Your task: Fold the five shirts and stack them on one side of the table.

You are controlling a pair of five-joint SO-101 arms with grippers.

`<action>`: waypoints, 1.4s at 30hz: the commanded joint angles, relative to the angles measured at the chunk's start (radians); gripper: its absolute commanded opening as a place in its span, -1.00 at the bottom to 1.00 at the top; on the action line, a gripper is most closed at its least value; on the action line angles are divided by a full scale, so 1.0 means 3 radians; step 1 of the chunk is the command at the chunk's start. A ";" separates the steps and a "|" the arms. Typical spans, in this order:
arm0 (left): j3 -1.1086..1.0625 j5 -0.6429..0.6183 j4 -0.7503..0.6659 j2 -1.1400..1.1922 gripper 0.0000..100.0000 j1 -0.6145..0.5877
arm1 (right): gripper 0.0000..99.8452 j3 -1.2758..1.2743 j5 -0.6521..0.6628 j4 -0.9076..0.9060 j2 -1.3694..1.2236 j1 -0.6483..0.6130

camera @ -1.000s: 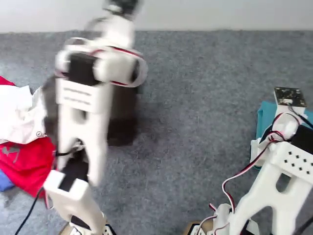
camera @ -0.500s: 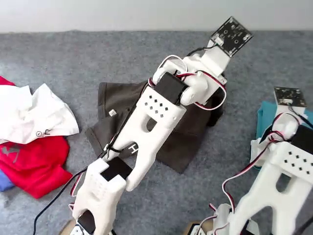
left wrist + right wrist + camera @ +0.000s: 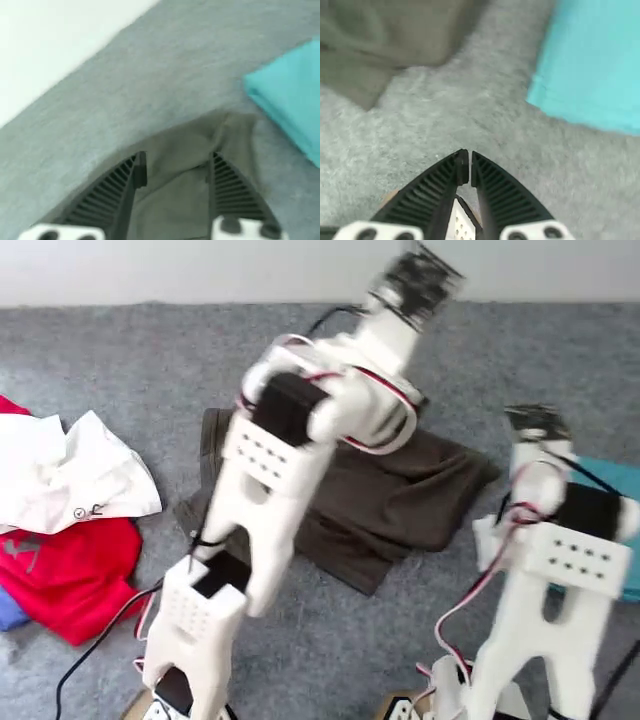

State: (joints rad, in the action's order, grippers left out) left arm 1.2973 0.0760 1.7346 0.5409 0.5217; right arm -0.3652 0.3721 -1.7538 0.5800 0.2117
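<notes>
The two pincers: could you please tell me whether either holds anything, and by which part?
Nothing is held. The left pincer is open above a corner of the dark shirt; the right pincer is shut on nothing.

Grey carpeted table (image 3: 120,350), white wall (image 3: 150,270) behind

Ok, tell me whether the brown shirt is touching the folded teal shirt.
Apart. The right wrist view shows a strip of bare grey table cover between the brown shirt and the teal shirt.
</notes>
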 commanded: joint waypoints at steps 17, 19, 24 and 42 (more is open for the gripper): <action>-0.2360 0.0051 0.0061 -0.1575 -0.61 -0.1974 | -0.52 0.0343 -0.0015 0.0269 -0.1767 -0.2232; -0.2652 0.0092 0.0051 -0.1713 -0.61 -0.2056 | -0.51 0.0348 -0.0010 0.0376 -0.1915 -0.2319; -0.3245 0.0092 -0.0169 -0.1959 -0.61 -0.2266 | -0.51 0.0353 -0.0010 0.0442 -0.2263 -0.2544; -0.3603 0.0087 -0.0394 -0.2066 -0.61 -0.2378 | -0.51 0.0353 -0.0031 0.0985 -0.2989 -0.2616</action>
State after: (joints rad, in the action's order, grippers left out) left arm 0.2094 0.0913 1.6333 -0.0330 -0.1872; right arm -0.2915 0.3721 -1.4945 -0.3038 -0.5846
